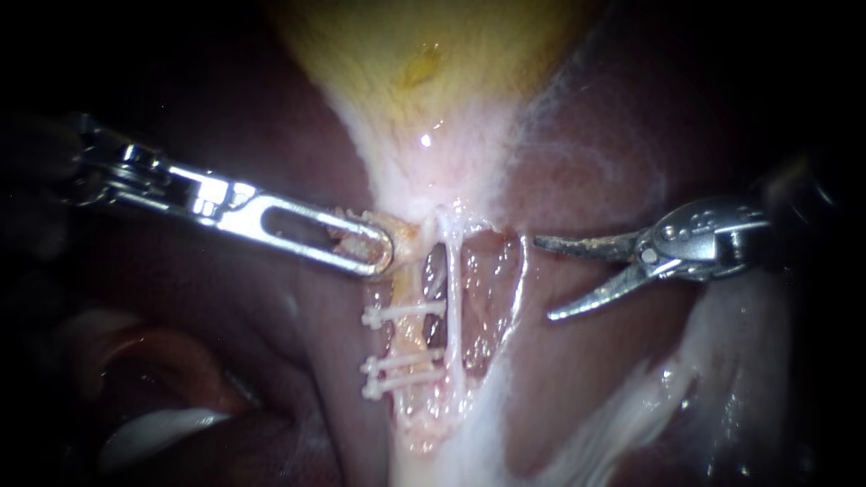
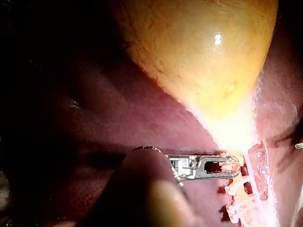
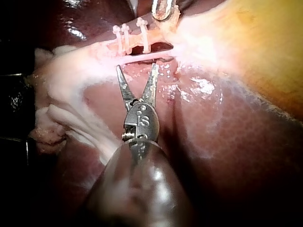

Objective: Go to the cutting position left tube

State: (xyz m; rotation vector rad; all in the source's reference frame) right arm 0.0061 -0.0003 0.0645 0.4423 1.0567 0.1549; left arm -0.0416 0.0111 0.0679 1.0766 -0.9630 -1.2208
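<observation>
Here, the slender silver left instrument (image 1: 377,255) slants in, its slotted jaws clamped on yellowish tissue (image 1: 403,233) atop the clipped, yellowish left tube (image 1: 409,335); the right instrument (image 1: 542,279) lies level, curved blades parted, apart from that tube.

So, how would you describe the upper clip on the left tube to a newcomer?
Find the yellow gallbladder and follow its pale neck down to the yellowish left tube. The white upper clip crossing it stands alone, nearest the left instrument, while the two lower clips sit close together below a bare gap.
</observation>
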